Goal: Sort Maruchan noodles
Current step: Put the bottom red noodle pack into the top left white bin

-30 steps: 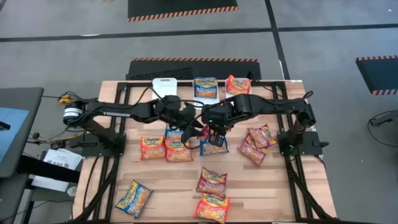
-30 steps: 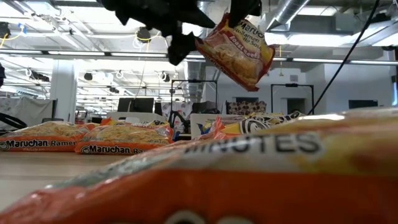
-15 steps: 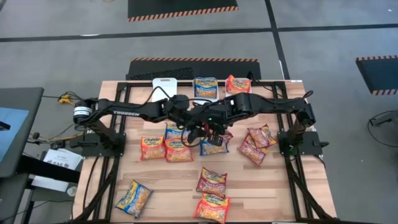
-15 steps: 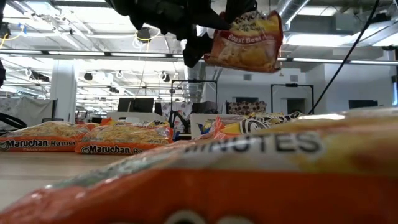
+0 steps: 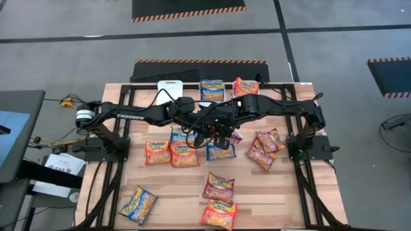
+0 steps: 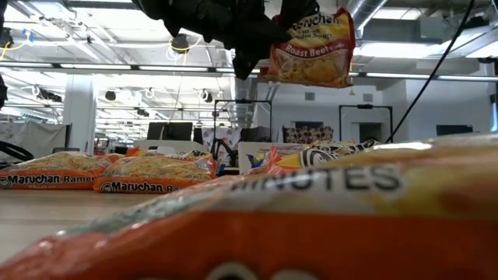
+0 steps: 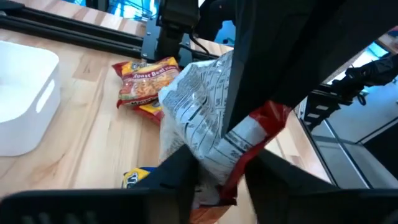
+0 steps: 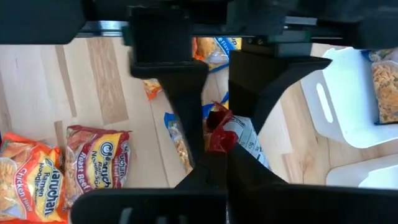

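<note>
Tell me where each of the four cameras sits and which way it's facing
High view: overhead, looking straight down on the table; both arms meet mid-table.
Low view: table height, looking level toward the room; a Roast Beef packet hangs from dark grippers above.
Left wrist view: on the left arm, looking past the left gripper at that packet's printed back.
Right wrist view: on the right arm, looking down past the right gripper.
Shared: the lifted packet shows in all four.

Two dark, near-black jointed arms. Left arm (image 5: 138, 115) lettered TROSSEN in white along its link, with a silver-ringed round joint at its base. Thin black cables looped above both arms. Blocky, matte black fingers (image 8: 186, 106).
</note>
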